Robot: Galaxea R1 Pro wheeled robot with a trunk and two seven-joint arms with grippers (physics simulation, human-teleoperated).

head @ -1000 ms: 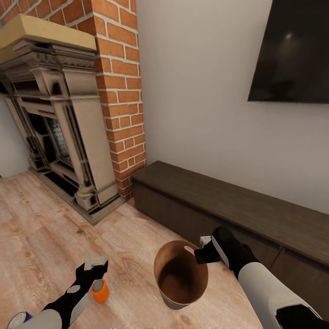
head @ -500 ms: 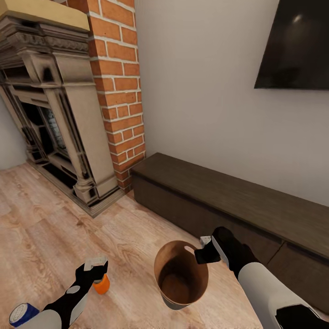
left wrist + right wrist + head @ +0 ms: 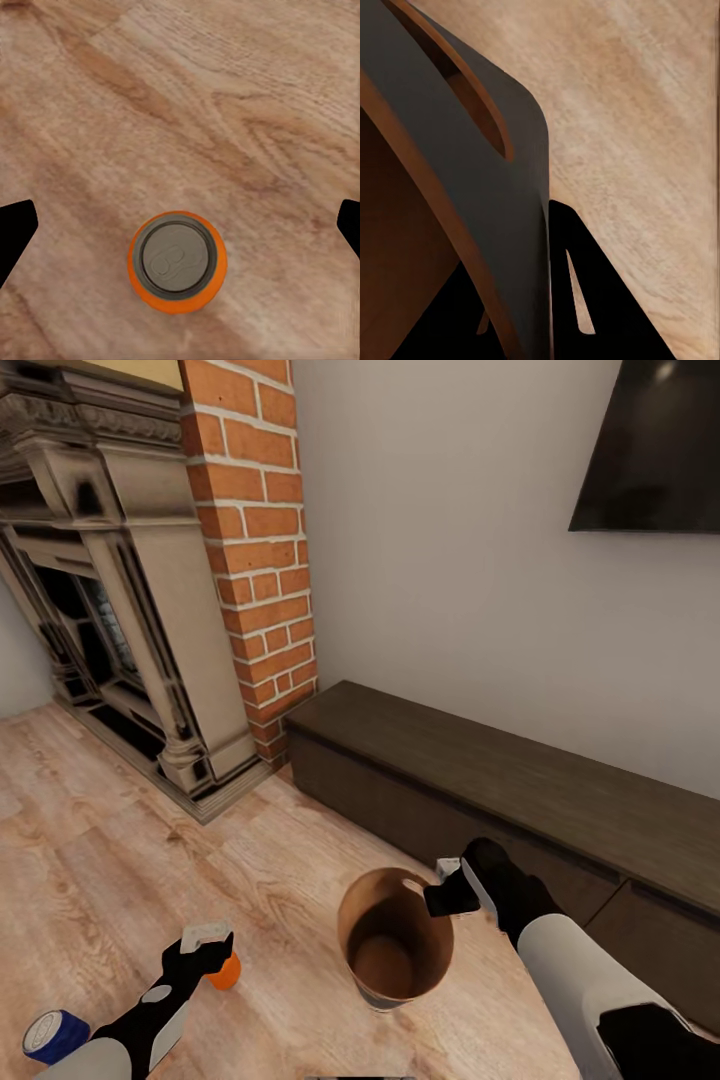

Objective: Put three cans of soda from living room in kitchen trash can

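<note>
We see the orange soda can [image 3: 177, 262] standing upright on the light wood floor [image 3: 90, 860], directly below our left gripper [image 3: 205, 945], whose fingers are spread wide to either side of it without touching it. A blue soda can [image 3: 55, 1035] stands on the floor nearby, beside our left arm. Our right gripper [image 3: 447, 895] is clamped on the rim of the trash can [image 3: 392, 940], just in front of the long dark cabinet [image 3: 500, 790] beside the brick chimney [image 3: 260, 550].
</note>
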